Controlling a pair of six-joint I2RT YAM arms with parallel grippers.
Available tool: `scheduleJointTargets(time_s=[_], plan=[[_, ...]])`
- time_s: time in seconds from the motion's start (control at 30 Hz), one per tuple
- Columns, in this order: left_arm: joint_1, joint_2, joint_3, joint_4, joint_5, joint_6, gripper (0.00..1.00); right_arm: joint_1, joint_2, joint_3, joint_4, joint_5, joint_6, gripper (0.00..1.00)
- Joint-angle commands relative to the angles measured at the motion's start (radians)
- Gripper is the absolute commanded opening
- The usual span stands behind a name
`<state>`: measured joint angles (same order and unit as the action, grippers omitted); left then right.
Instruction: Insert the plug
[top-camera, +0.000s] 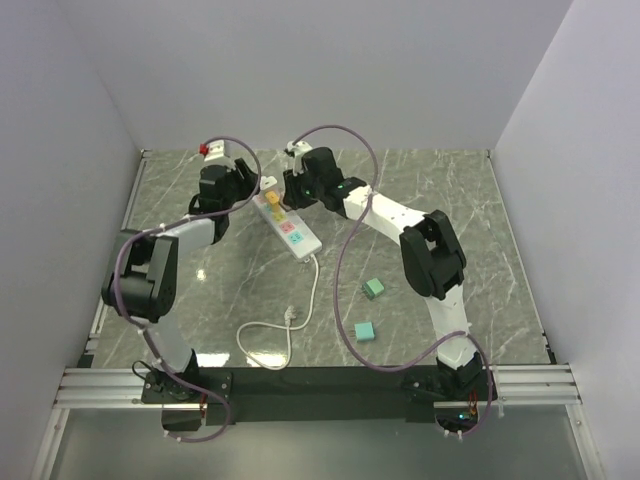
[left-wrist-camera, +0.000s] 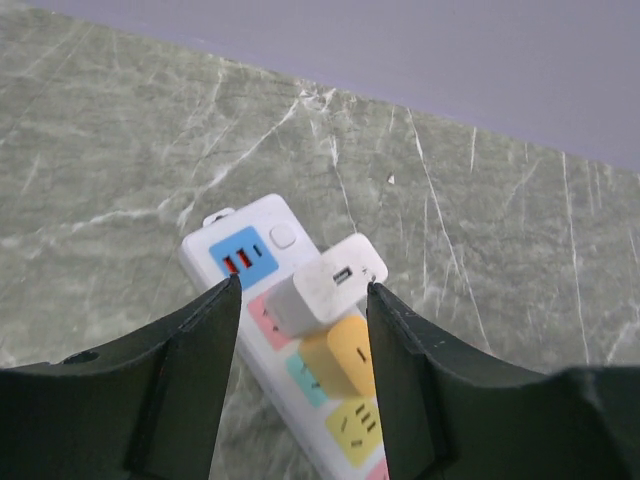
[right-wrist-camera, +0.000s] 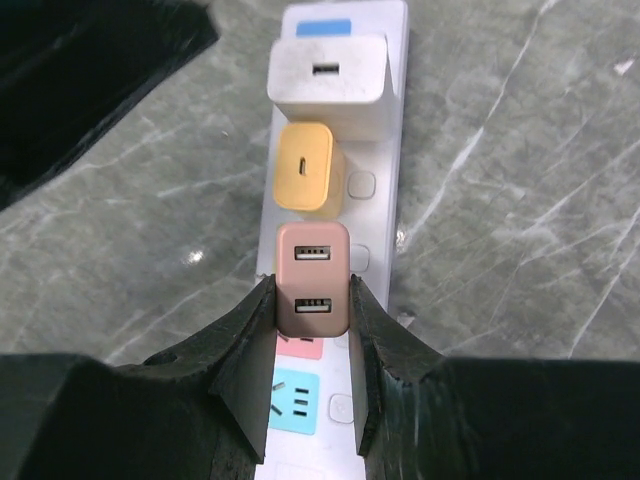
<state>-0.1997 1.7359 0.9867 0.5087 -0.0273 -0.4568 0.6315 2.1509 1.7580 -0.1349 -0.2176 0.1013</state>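
A white power strip (top-camera: 290, 228) with coloured sockets lies at the middle back of the table. It also shows in the right wrist view (right-wrist-camera: 380, 210). A white plug (right-wrist-camera: 328, 85) and a yellow plug (right-wrist-camera: 308, 168) sit in it. My right gripper (right-wrist-camera: 312, 285) is shut on a pink two-port USB plug (right-wrist-camera: 313, 262), held over the yellow socket. Its prongs are hidden. My left gripper (left-wrist-camera: 305, 285) is open and empty. It hovers by the strip's far end, with the white plug (left-wrist-camera: 325, 287) seen between its fingers.
Two teal cubes (top-camera: 373, 288) (top-camera: 364, 331) lie right of the strip's white cord (top-camera: 316, 285), which loops toward the front with its wall plug (top-camera: 291, 316). White walls close in the table on the left, back and right. Both arms meet over the strip.
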Motion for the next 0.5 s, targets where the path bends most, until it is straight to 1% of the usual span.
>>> scheduleJointTargets(time_s=[0.0, 0.2, 0.47], plan=[[0.006, 0.074, 0.082, 0.071, 0.02, 0.003, 0.59, 0.022, 0.01, 0.058, -0.038, 0.066, -0.023, 0.0], [0.013, 0.16, 0.17, 0.083, 0.05, -0.02, 0.6, 0.04, 0.024, 0.046, -0.042, 0.126, -0.017, 0.0], [0.014, 0.246, 0.228, 0.074, 0.115, -0.034, 0.62, 0.059, 0.029, -0.012, 0.049, 0.175, -0.003, 0.0]])
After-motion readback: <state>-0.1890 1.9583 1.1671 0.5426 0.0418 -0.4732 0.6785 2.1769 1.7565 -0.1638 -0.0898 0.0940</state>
